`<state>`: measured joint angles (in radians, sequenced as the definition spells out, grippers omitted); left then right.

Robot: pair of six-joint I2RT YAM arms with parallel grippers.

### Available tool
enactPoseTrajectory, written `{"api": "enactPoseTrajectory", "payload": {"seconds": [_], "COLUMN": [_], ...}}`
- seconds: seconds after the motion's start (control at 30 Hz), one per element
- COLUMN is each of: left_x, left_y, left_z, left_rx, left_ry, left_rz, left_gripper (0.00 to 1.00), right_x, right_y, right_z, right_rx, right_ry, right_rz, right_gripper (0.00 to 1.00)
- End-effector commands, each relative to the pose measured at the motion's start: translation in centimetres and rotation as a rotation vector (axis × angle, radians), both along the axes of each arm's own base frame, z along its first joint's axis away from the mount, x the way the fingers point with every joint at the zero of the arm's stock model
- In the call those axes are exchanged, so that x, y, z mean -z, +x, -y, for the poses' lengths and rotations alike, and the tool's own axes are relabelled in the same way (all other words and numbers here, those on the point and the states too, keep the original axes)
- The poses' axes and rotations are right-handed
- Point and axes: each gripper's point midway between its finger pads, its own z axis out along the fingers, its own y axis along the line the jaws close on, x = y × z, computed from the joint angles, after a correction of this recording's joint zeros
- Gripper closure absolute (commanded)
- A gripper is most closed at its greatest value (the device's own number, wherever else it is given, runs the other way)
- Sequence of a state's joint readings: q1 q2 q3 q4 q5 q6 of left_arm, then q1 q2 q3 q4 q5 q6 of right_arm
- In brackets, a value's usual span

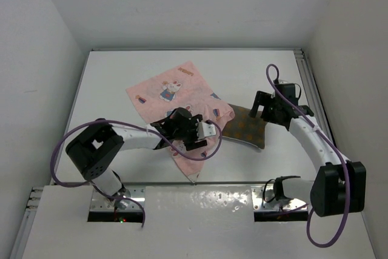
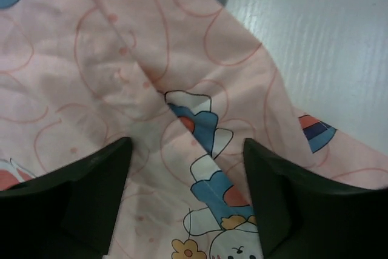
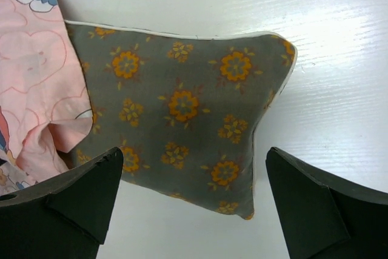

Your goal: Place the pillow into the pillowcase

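Note:
The pink printed pillowcase (image 1: 173,92) lies crumpled across the middle of the white table. The olive-brown pillow (image 1: 247,127) with orange flowers lies to its right, its left end covered by the pink cloth. My left gripper (image 1: 205,131) hovers over the pillowcase (image 2: 151,77) with its fingers (image 2: 91,192) apart and nothing pinched between them. My right gripper (image 1: 259,106) hangs open above the pillow (image 3: 182,107), its near corner lying between the two black fingers (image 3: 73,198). The edge of the pillowcase (image 3: 30,89) overlaps the pillow's left side.
The white table (image 1: 121,71) is enclosed by grey-white walls on three sides. A metal rail (image 1: 309,83) runs along its right edge. Purple cables (image 1: 57,156) loop beside both arms.

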<state>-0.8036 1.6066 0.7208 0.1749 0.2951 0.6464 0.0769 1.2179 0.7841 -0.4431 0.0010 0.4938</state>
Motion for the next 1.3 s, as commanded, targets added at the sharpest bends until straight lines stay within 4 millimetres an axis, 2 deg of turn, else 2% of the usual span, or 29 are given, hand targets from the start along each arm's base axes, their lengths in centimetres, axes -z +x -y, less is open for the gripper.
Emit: {"api": "enactPoseTrajectory", "payload": {"seconds": [0.0,0.03,0.07,0.1,0.13,0.23,0.4,0.53,0.6,0.67,0.7,0.73,0.83,0.87,0.9,0.93,0.97,1.0,1.03,1.07,1.13,1.17,1.27], "left_x": [-1.9,-2.1,-2.0,-2.2,-2.3,-2.9,-3.2,-4.4,-5.3,-6.1,-6.5,-6.9,-7.2,-7.0,-7.2,-7.1,-7.6,-7.9,-8.1,-8.3,-8.5,-8.6,-8.6], "left_y": [2.1,2.1,2.0,2.0,1.6,1.6,1.7,3.4,4.6,5.3,5.9,6.3,6.7,6.5,6.4,6.1,5.9,5.9,5.8,5.7,5.7,5.6,5.5], "left_z": [0.3,0.3,0.1,0.2,0.1,-0.1,-0.2,-1.2,-2.4,-3.2,-4.2,-4.6,-6.1,-6.3,-6.5,-6.4,-6.3,-6.1,-6.0,-5.9,-5.8,-5.8,-6.1], "left_rx": [-0.035,-0.036,-0.041,-0.046,-0.041,-0.065,-0.106,-0.187,-0.237,-0.258,-0.285,-0.303,-0.342,-0.342,-0.34,-0.331,-0.326,-0.324,-0.331,-0.332,-0.338,-0.338,-0.343], "left_ry": [-0.016,-0.017,-0.005,-0.007,0.002,-0.011,-0.041,-0.049,-0.064,-0.068,-0.067,-0.071,-0.074,-0.073,-0.079,-0.09,-0.107,-0.124,-0.142,-0.153,-0.166,-0.17,-0.174], "left_rz": [0.101,0.104,0.091,0.078,0.057,0.044,0.041,0.083,0.089,0.083,0.081,0.082,0.056,0.045,0.041,0.028,0.033,0.036,0.022,0.019,0.008,0.007,0.007], "left_gripper": [0.36,0.43,0.6,0.66,0.77,1.0,1.0,1.0,1.0,1.0,1.0,1.0,1.0,1.0,1.0,1.0,1.0,1.0,1.0,1.0,1.0,1.0,1.0], "right_x": [-0.5,-0.6,-1.3,-1.4,-1.7,-1.5,0.0,0.8,0.5,0.0,0.0,-0.7,-1.7,-2.1,-3.6,-3.8,-4.8,-5.9,-5.7,-7.2,-8.5,-10.0,-10.6], "right_y": [0.4,0.6,1.2,1.5,2.3,3.8,3.9,3.3,3.4,3.9,3.7,4.2,4.0,3.8,3.8,3.3,3.2,3.1,2.5,1.9,0.9,0.9,1.5], "right_z": [-0.2,-0.6,-0.9,-1.5,-1.8,-2.4,-2.8,-3.4,-4.2,-4.2,-3.7,-3.6,-4.5,-5.4,-6.9,-7.9,-10.5,-11.7,-13.0,-16.3,-19.3,-21.1,-22.3], "right_rx": [-0.055,-0.091,-0.107,-0.141,-0.161,-0.199,-0.22,-0.255,-0.321,-0.356,-0.39,-0.399,-0.506,-0.547,-0.6,-0.64,-0.709,-0.731,-0.758,-0.795,-0.818,-0.774,-0.648], "right_ry": [-0.033,-0.033,-0.031,-0.029,-0.038,-0.078,-0.119,-0.118,-0.146,-0.231,-0.288,-0.315,-0.312,-0.275,-0.239,-0.213,-0.173,-0.152,-0.117,0.008,0.182,0.317,0.457], "right_rz": [0.042,0.045,0.058,0.057,0.057,0.032,-0.046,-0.042,-0.016,-0.006,-0.024,-0.011,0.011,0.035,0.106,0.131,0.204,0.264,0.283,0.352,0.393,0.415,0.415], "right_gripper": [0.01,0.01,0.01,0.01,0.01,0.01,0.01,0.01,0.01,0.01,0.01,0.01,0.01,0.01,0.01,0.01,0.01,0.01,0.02,0.04,0.05,0.06,0.09]}}
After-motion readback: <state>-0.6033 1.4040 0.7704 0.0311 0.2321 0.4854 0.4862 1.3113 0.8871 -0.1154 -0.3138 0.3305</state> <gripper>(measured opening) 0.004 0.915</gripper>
